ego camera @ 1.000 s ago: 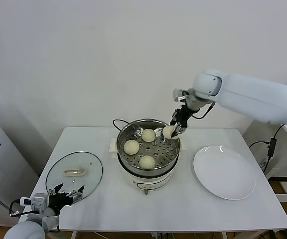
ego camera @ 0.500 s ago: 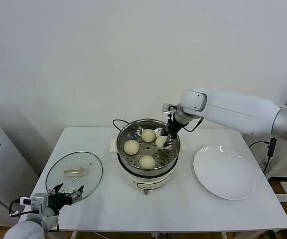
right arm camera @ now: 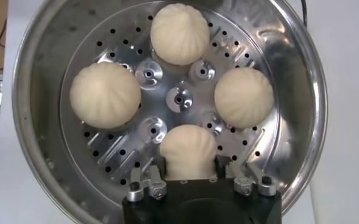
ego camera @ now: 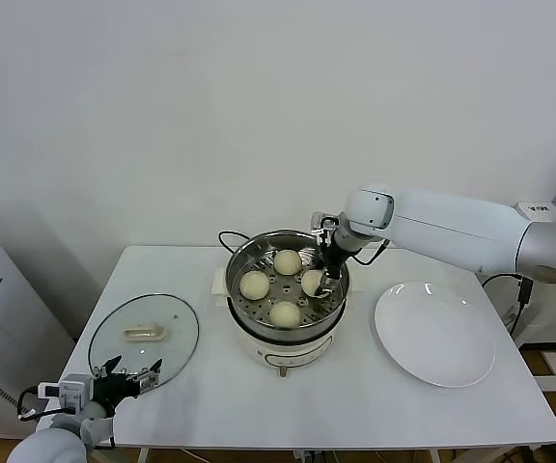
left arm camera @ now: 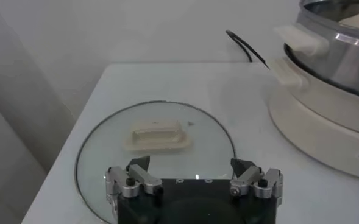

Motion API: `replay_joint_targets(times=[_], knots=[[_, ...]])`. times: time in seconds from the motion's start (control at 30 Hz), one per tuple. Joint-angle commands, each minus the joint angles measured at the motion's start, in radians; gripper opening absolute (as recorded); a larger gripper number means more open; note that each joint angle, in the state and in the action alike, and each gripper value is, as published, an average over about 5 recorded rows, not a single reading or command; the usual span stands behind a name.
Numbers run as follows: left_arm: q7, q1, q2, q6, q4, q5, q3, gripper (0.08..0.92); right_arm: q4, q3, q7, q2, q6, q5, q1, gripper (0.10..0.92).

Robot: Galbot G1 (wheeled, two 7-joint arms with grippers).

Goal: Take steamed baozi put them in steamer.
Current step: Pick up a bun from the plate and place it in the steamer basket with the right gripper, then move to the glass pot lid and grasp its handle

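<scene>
Steamer (ego camera: 287,289): round steel basket with perforated floor, seated on a white cooker base at the middle of the table (ego camera: 201,405); black cord trailing behind it. Steamed baozi: four cream-white buns, all inside the basket, set in a ring around the centre of the floor and apart from one another; far bun (right arm camera: 180,33); left-side bun (ego camera: 254,285); near bun (ego camera: 285,313); right-side bun (right arm camera: 188,152) lying on the perforated floor between the right gripper's fingers. Right gripper (right arm camera: 188,176): lowered into the basket at its right side, arm reaching in from the robot's right; jaws flank the bun closely, one finger at each side; whether they still press it or have parted from it cannot be told. Left gripper (left arm camera: 194,176): idle low at the table's near left corner, above the near edge of the glass lid (left arm camera: 161,137); jaws spread wide, nothing between them. Glass lid: flat on the table left of the steamer, pale handle upward. White plate (ego camera: 435,334): on the table right of the steamer, bare.
</scene>
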Motion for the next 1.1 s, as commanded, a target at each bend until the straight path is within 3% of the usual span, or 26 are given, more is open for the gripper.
replay_joint_targets(times=[0.03,0.17,0.4,0.6,0.9,1.1], knots=[[0.001,0.001,-0.001,-0.001,0.002,0.000,0.001,0.823,0.001,0.020,-0.021,-0.015,-0.002,-0.002,0.000,0.716],[0.001,0.001,-0.003,-0.001,0.003,0.000,0.001,0.823,0.003,0.069,-0.076,-0.064,0.017,0.003,0.023,0.805],[0.002,0.002,-0.002,-0.006,0.003,-0.001,-0.011,0.823,-0.024,0.274,-0.075,-0.203,0.072,0.113,0.010,0.822],[0.000,-0.010,-0.002,-0.007,0.005,-0.006,-0.022,0.823,-0.016,0.591,0.145,-0.340,0.161,0.255,-0.221,0.823],[-0.004,-0.030,-0.002,-0.001,0.004,-0.007,-0.030,0.823,0.090,1.041,0.378,-0.442,0.334,0.245,-0.661,0.823],[0.000,-0.044,-0.018,-0.008,0.005,-0.001,-0.037,0.823,0.179,1.342,0.577,-0.425,0.385,0.222,-0.947,0.823]])
